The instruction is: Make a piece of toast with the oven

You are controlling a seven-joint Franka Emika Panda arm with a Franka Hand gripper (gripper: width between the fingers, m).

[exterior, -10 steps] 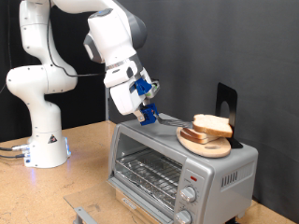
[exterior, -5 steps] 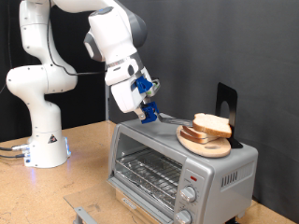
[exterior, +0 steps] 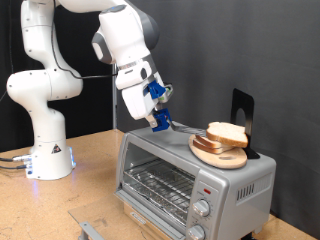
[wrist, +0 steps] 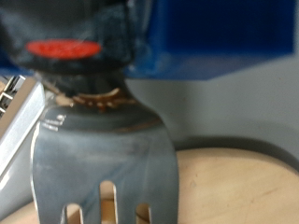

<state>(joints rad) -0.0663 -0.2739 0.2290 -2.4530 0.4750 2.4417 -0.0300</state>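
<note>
The silver oven stands at the exterior view's lower right, its wire rack visible in front. On its top, a round wooden plate carries stacked bread slices. My gripper, with blue fingers, is above the oven's top left part and shut on a slotted metal spatula. The spatula's blade reaches toward the plate's left edge. In the wrist view the spatula fills the middle, with the wooden plate just beyond its tip.
A black upright stand is behind the plate on the oven top. Two round knobs are on the oven's front right. The robot's white base stands on the wooden table at the exterior view's left. A grey object lies at the bottom edge.
My gripper with the spatula has barely moved. The bread and plate have not moved.
</note>
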